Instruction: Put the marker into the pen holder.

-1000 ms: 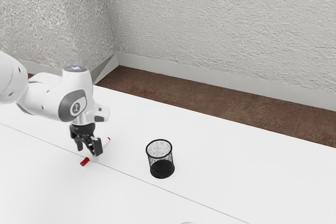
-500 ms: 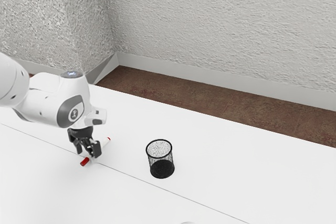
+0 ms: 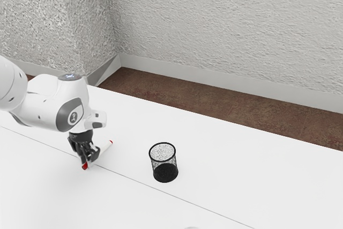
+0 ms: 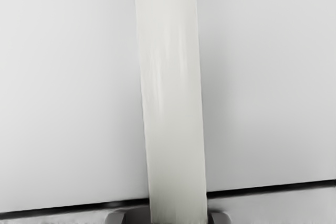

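Low over the table, the gripper (image 3: 88, 160) is shut on the marker (image 3: 106, 147) near its red end, in the exterior view. The marker lies on the tabletop, its white body running off from the fingers toward a small red tip. In the wrist view the marker's pale barrel (image 4: 172, 93) stretches away from between the gripper's fingertips (image 4: 178, 217), whose dark edges meet it from both sides. The black mesh pen holder (image 3: 165, 172) stands upright near the exterior view's middle, apart from the marker.
The white table (image 3: 236, 170) has a thin seam running across it beneath the hand and past the pen holder. A pale curved edge (image 3: 192, 228) peeks in at the exterior view's bottom. Behind the table are a brown floor and a textured wall (image 3: 225, 30).
My hand has shifted slightly toward the exterior view's left and lower, toward the marker's red end. The fingers have drawn together onto the marker. The pen holder has stayed put.
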